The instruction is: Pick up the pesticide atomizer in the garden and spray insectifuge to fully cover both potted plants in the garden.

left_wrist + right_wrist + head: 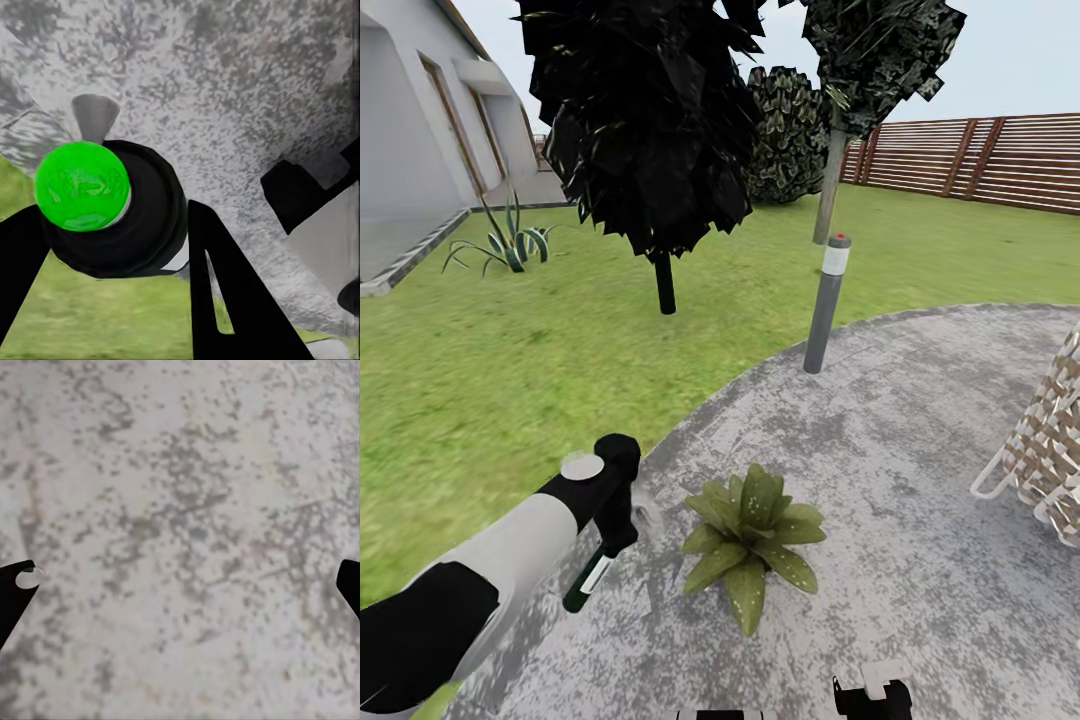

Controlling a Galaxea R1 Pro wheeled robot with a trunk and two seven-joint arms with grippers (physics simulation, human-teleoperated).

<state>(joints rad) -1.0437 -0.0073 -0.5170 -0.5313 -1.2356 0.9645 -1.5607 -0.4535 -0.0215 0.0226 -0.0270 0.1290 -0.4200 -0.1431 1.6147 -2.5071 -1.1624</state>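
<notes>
**Pesticide atomizer in the left gripper, beside the first plant**

Pesticide atomizer [588,580] hangs clamped in the left gripper [618,520], its slim dark green body and white label slanting down below the black fingers toward the patio [920,420]. In the left wrist view the bottle's round bright green top [81,186] sits tight between the two dark fingers. One potted plant [752,535] lies just beside that gripper, on the side away from the lawn [490,370], a low rosette of broad pointed leaves with pale speckles; its pot is hidden under the foliage.

The pick-up looks done and the spraying step is in hand. The next move probably calls for turning the nozzle toward the rosette and sweeping across every leaf; which way the nozzle faces now cannot be told.

The right gripper [180,577] hangs over bare patio with its fingertips far apart, holding nothing.

The patio is mottled grey stone, rough-looking and curved at its edge. A smooth grey bollard [826,303] stands well beyond the plant.
</notes>
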